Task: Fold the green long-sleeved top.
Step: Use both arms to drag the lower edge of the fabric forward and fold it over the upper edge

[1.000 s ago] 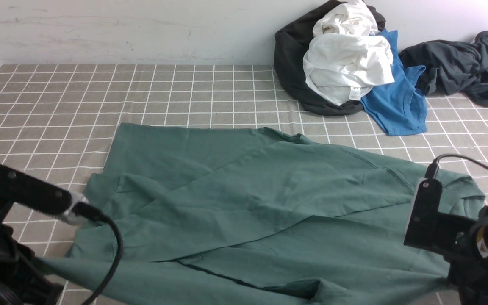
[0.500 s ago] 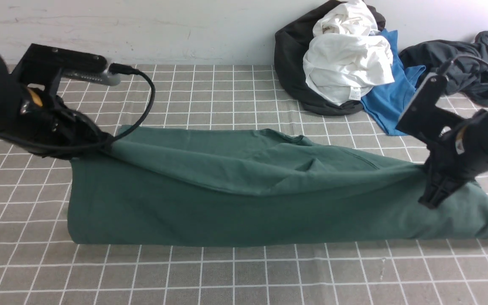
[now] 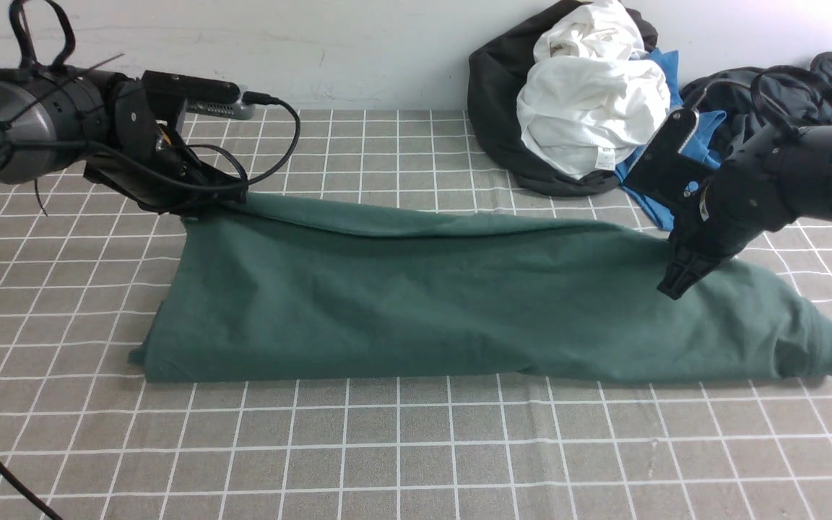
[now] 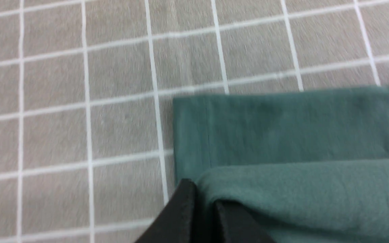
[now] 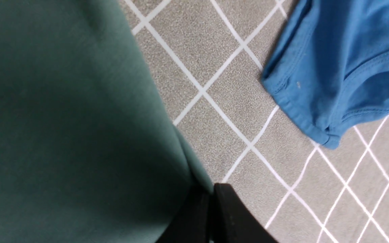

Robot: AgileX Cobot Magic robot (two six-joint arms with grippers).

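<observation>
The green long-sleeved top (image 3: 459, 303) lies doubled over lengthwise across the checked table, its fold along the near side. My left gripper (image 3: 199, 211) is low at the top's far left corner, shut on the upper layer's edge. In the left wrist view the black jaws (image 4: 203, 199) pinch a fold of the green cloth (image 4: 299, 128) just above the lower layer. My right gripper (image 3: 672, 287) holds up the far right part of the top, shut on its edge. The right wrist view shows the jaws (image 5: 211, 192) closed on the green fabric (image 5: 62, 118).
A pile of clothes sits at the back right by the wall: a black garment (image 3: 495, 108), a white one (image 3: 589, 108), a bright blue shirt (image 3: 676, 180) and a dark grey garment (image 3: 784, 108). The blue shirt (image 5: 343, 60) lies close to my right gripper. Checked cloth (image 3: 387, 448) covers the table.
Both grippers have carried the top's near edge up and over to the far side. The top went from spread out to doubled over, and the left gripper has sunk toward the table.
</observation>
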